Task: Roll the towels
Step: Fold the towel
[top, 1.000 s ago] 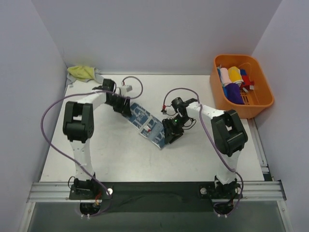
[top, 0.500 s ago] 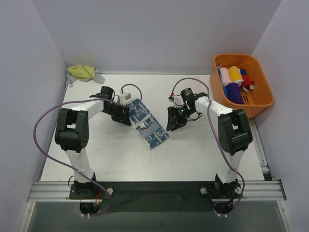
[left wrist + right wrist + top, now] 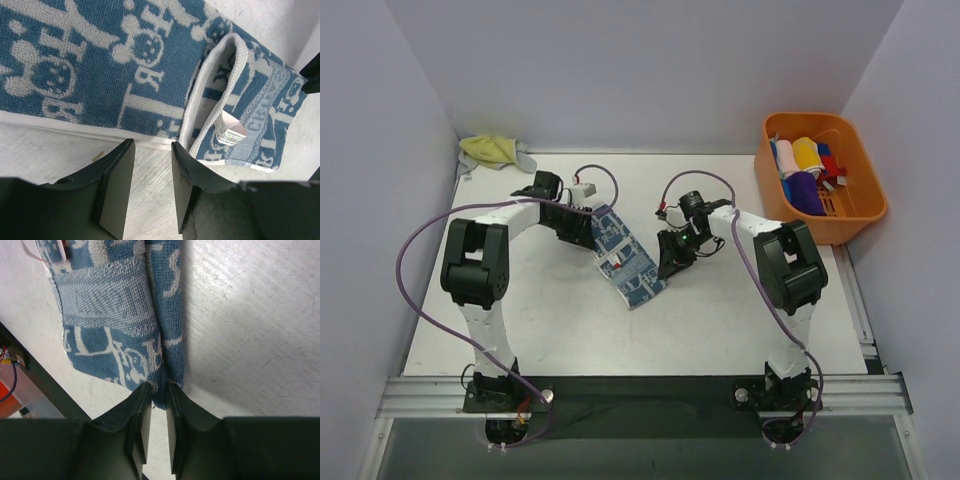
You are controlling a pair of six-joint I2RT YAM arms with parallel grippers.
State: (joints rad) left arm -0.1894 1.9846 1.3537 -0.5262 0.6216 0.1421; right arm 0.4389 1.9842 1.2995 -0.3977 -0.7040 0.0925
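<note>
- Pinching the folded edge of the blue towel (image 3: pixel 115 315) between nearly closed fingers, the right gripper (image 3: pixel 158 392) is working at the right side of the strip's near end. It is apparently trying to raise a lip there and start the roll.
- Hovering low beside the strip's left long edge, the left gripper (image 3: pixel 151 145) is standing with jaws spread and nothing between them. The towel's white hem is lying just beyond its fingertips, likely so this arm can pin the cloth while the other turns it.
- Lying diagonally on the table (image 3: pixel 550 330) between the two arms, the blue towel is sitting folded into a narrow band, its tag (image 3: pixel 231 131) showing inside the fold.
- Sitting crumpled in the far left corner, the yellow towel (image 3: pixel 492 150) is lying well apart from both arms, not yet rolled.
- Standing at the far right, the basket (image 3: pixel 825 232) is keeping clear of the work.
</note>
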